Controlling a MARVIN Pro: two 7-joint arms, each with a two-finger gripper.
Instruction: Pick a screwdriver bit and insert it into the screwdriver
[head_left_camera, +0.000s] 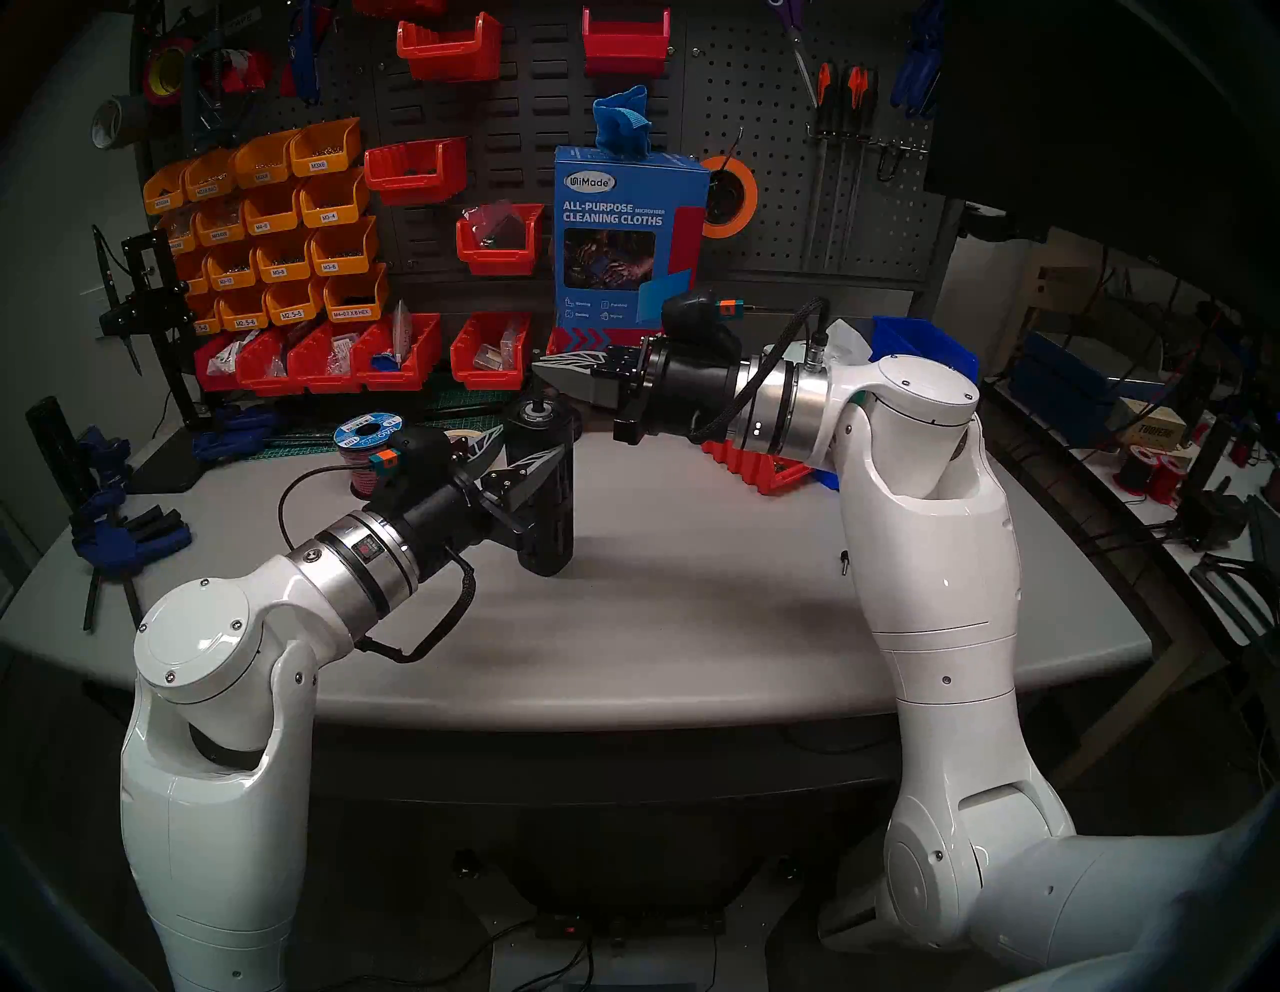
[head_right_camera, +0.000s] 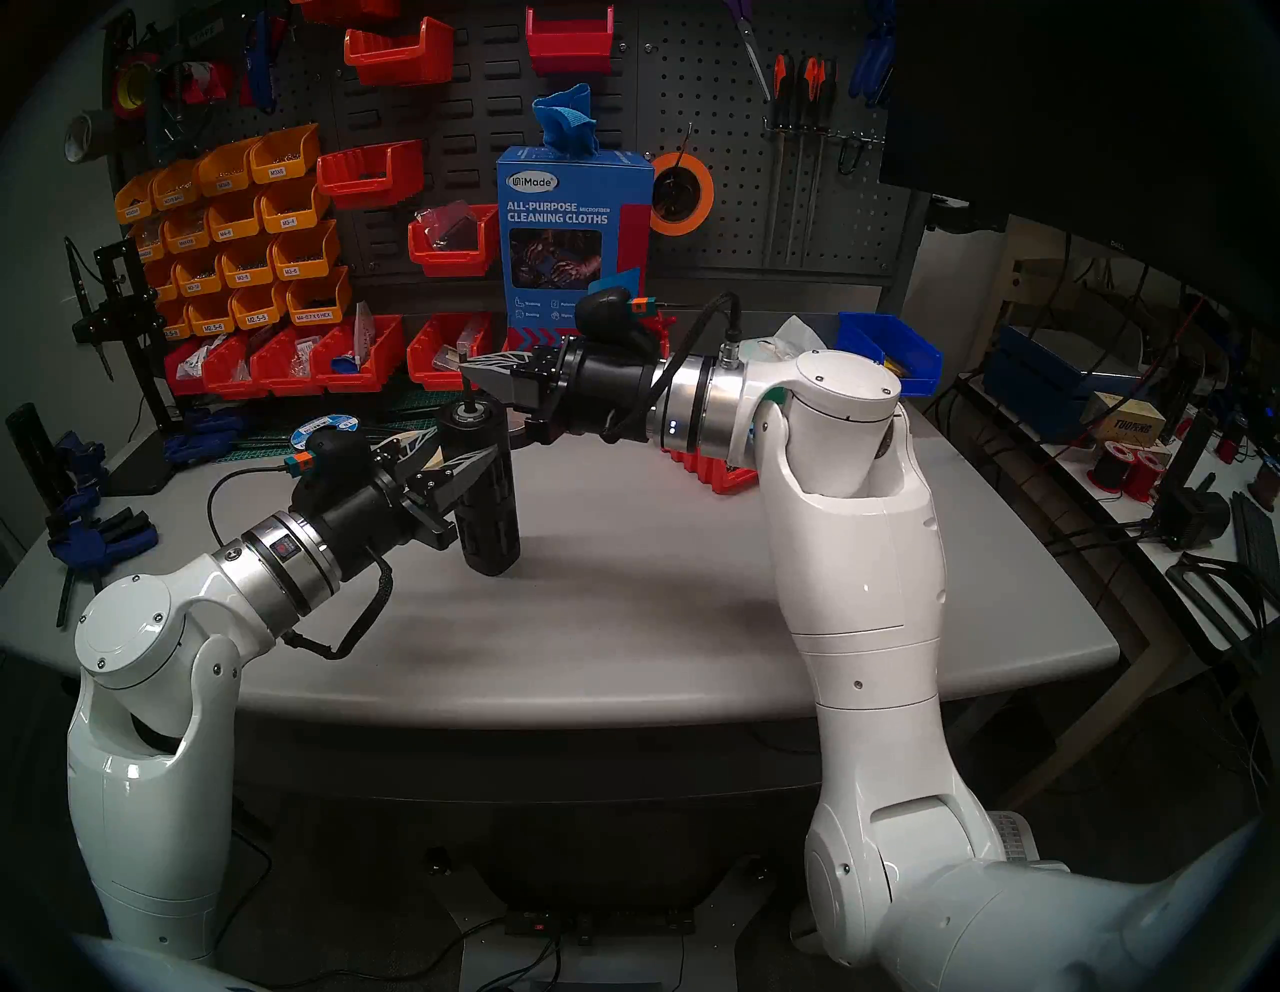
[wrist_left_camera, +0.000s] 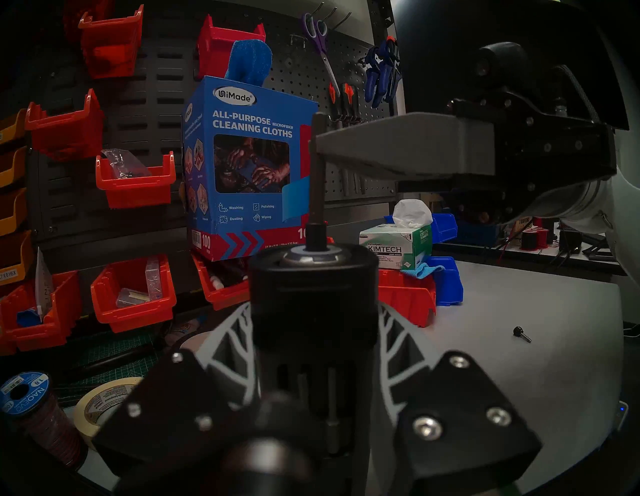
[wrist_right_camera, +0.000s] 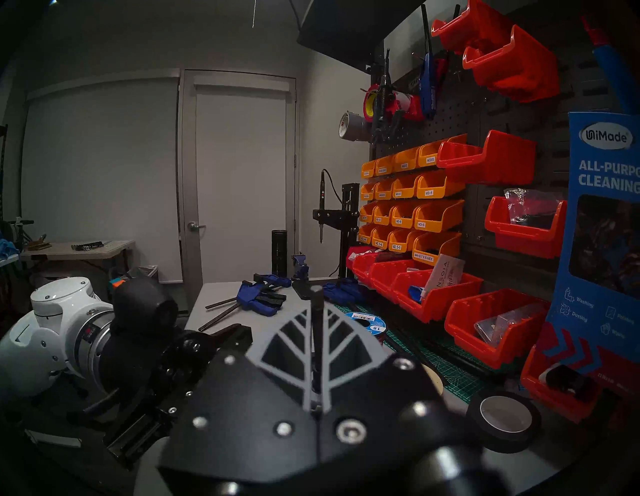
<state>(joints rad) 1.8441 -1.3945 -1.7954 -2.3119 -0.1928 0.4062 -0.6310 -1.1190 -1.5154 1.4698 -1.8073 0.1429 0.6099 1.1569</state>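
Note:
The screwdriver (head_left_camera: 547, 499) (head_right_camera: 485, 499) (wrist_left_camera: 313, 294), a matte-black slotted cylinder, stands upright over the grey table (head_left_camera: 692, 623). My left gripper (head_left_camera: 530, 461) (head_right_camera: 460, 457) (wrist_left_camera: 313, 332) is shut on its body from the left. A thin dark screwdriver bit (head_left_camera: 539, 402) (head_right_camera: 469, 400) (wrist_left_camera: 317, 194) (wrist_right_camera: 317, 329) stands vertical, its lower end in the silver-ringed socket on top. My right gripper (head_left_camera: 544, 374) (head_right_camera: 471, 374) (wrist_left_camera: 320, 145) (wrist_right_camera: 317, 311) reaches in from the right and is shut on the bit's upper part. The right wrist view does not show the screwdriver.
A small black-knobbed screw (head_left_camera: 844, 561) (wrist_left_camera: 522, 334) lies on the table to the right. A wire spool (head_left_camera: 367, 443), tape rolls (wrist_right_camera: 502, 421) and blue clamps (head_left_camera: 125, 533) lie left and behind. Red bins (head_left_camera: 488, 353) and a blue cloth box (head_left_camera: 623, 235) line the back.

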